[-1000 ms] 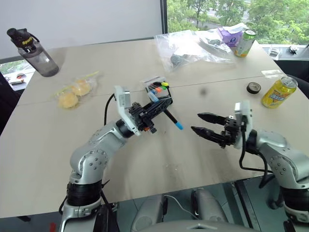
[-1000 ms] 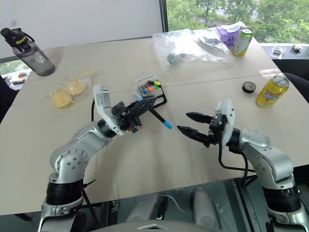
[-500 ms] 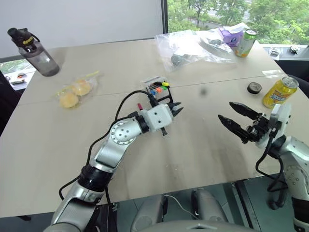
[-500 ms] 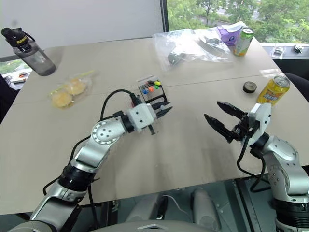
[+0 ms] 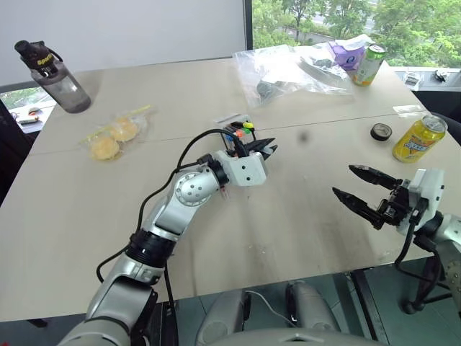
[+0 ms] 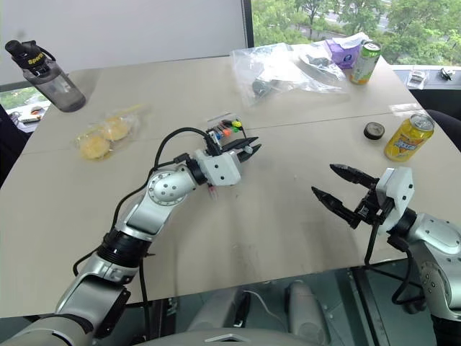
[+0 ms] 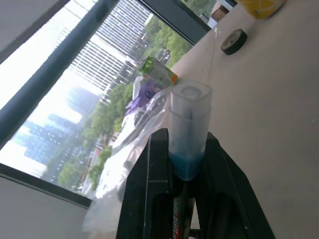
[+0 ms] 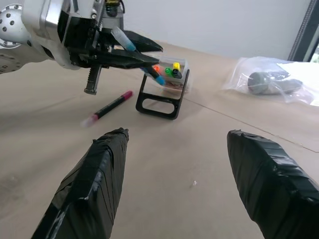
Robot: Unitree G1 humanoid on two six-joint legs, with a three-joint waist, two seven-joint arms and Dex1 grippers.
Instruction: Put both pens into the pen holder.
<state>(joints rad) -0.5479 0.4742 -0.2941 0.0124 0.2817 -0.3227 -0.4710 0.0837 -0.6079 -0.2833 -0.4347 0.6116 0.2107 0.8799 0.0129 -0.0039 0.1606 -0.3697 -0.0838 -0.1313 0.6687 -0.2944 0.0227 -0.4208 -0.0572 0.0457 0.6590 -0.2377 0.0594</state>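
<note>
While scanning from the left edge of the beige tabletop: a grey water bottle with a black cap at the far corner, then a clear bag of yellow buns nearer the middle. Next, the left claw raised just over the pen holder, clamped tight on the black pen with light blue ends, one blue end poking out past the fingers on either side. Below it, the black loop-framed pen holder standing upright with orange, green and yellow marker tops showing in its box. Beside the holder on the robot's side, flat on the tabletop, the magenta-capped pen, untouched and lying apart from the frame. Farther back, a crumpled clear plastic bag and a green can near the window. To the right, a small dark round lid and a yellow can. At the near right, the right claw, fingers spread wide, gripping nothing, well apart from both pens.
</note>
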